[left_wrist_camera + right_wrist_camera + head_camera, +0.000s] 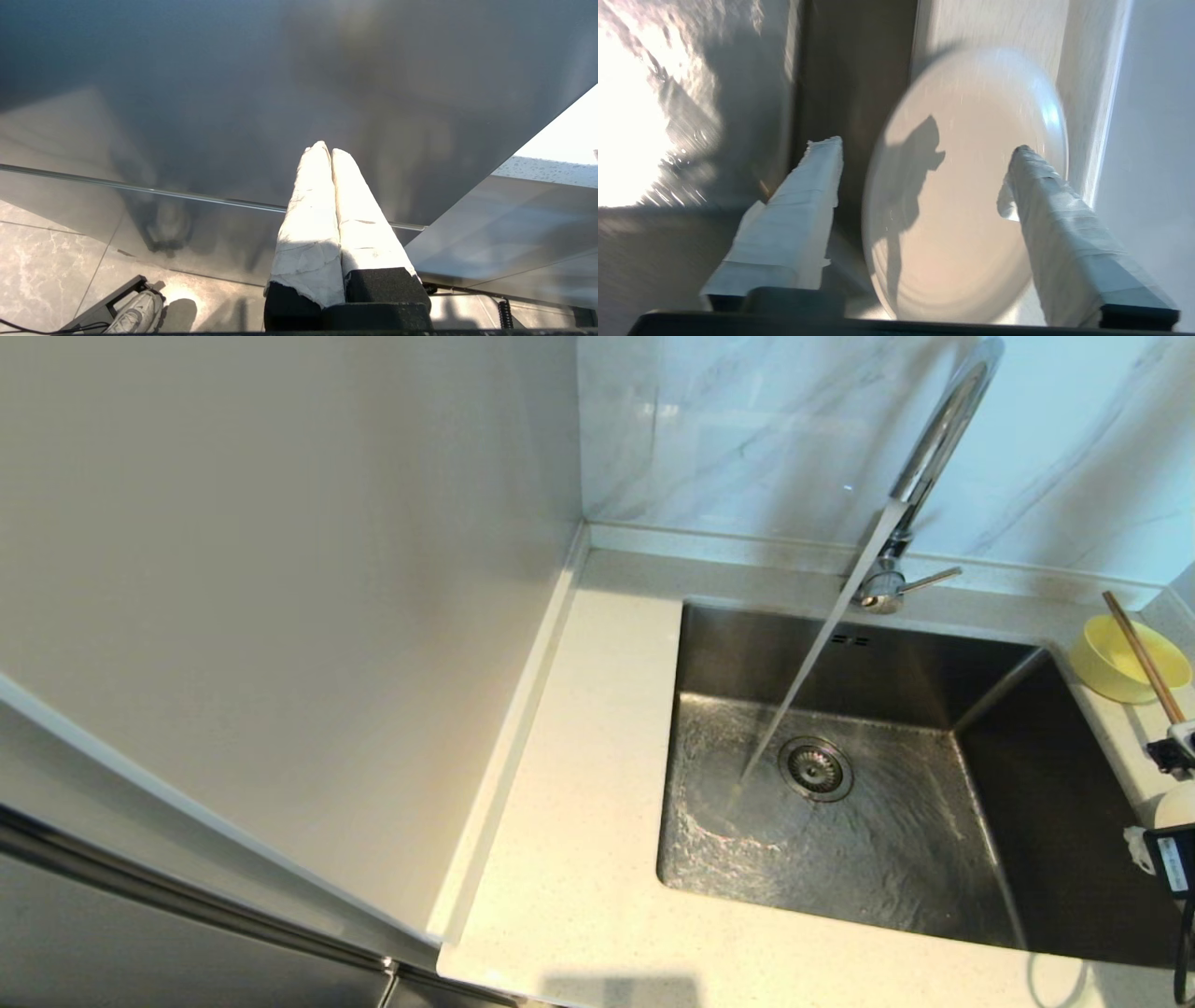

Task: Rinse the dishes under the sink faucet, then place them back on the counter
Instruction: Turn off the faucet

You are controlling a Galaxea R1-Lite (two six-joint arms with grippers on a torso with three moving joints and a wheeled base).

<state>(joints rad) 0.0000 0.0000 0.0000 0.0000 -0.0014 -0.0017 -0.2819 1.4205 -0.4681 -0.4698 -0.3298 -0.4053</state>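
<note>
Water runs from the chrome sink faucet (934,439) into the steel sink (766,653) and swirls around the drain (815,768). On the counter (579,784) right of the basin sits the pale-yellow bowl (1102,658), with brown chopsticks (1144,658) resting across it. The white plate (966,224) lies flat on the counter strip beside the sink. My right gripper (925,145) hovers over it, open, its taped fingers (798,219) wide apart and touching nothing. Part of my right arm (1173,847) shows at the right edge. My left gripper (327,150) is shut and empty, parked out of the head view.
A white marble-veined wall panel (747,429) stands behind the sink and a plain grey cabinet runs along the left. The faucet's thin lever (929,581) points right. A grey cabinet front (233,93) fills the left wrist view above a tiled floor (42,261).
</note>
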